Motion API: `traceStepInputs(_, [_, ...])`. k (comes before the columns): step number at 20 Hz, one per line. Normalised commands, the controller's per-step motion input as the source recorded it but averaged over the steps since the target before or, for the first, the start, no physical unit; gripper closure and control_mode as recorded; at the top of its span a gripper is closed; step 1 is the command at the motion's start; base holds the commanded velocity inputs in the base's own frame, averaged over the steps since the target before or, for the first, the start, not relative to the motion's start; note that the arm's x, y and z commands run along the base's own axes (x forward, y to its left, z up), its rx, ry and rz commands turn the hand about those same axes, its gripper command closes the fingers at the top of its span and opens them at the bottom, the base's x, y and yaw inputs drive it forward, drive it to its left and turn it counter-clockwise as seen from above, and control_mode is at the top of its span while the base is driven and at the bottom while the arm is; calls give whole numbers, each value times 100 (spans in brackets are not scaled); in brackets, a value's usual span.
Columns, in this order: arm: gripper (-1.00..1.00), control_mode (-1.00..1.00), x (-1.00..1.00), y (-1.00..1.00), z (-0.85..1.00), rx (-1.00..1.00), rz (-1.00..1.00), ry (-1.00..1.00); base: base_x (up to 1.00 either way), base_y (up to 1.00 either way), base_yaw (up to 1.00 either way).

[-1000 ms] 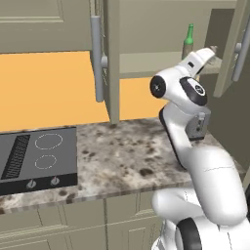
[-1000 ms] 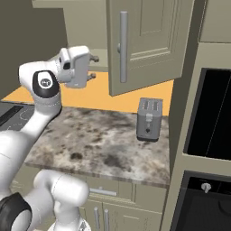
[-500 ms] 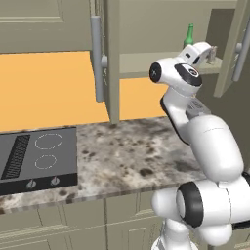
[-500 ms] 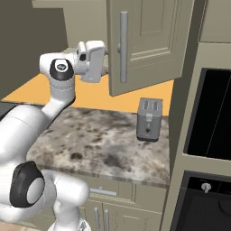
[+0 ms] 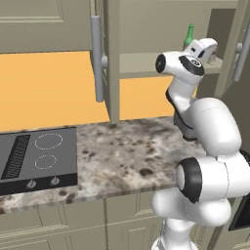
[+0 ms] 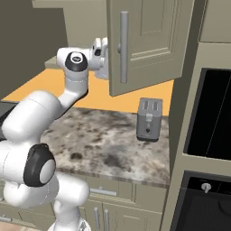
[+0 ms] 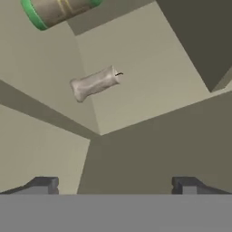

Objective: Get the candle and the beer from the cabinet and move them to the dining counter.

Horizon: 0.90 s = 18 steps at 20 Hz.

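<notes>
Open gripper (image 7: pixel 113 183) presented to the cabinet (image 5: pixel 146 29), candle (image 7: pixel 96 83) and beer (image 5: pixel 189 37) on the inner shelf.

The jaws are spread wide and nothing is held; the candle is seen well ahead of the fingertips (image 7: pixel 44 183), with the beer just beside it. The chief risks are judged to be a sideways contact that topples the tall bottle, or a strike against the open door (image 6: pixel 144 43). The clearance between hand and shelf edge cannot be judged reliably from the base views.
</notes>
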Motion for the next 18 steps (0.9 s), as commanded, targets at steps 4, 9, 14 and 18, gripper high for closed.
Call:
traceStepInputs(4, [-100,-100,-1,-68,0,0,-7,2,0,0,0])
traceStepInputs(9, [-100,-100,-25,-74,0,0,-8,-1,0,0,0])
traceStepInputs(14, [-100,-100,-87,-63,0,0,-14,-11,0,0,0])
traceStepInputs(18, [-100,-100,-74,-59,0,0,-16,-9,0,0,0])
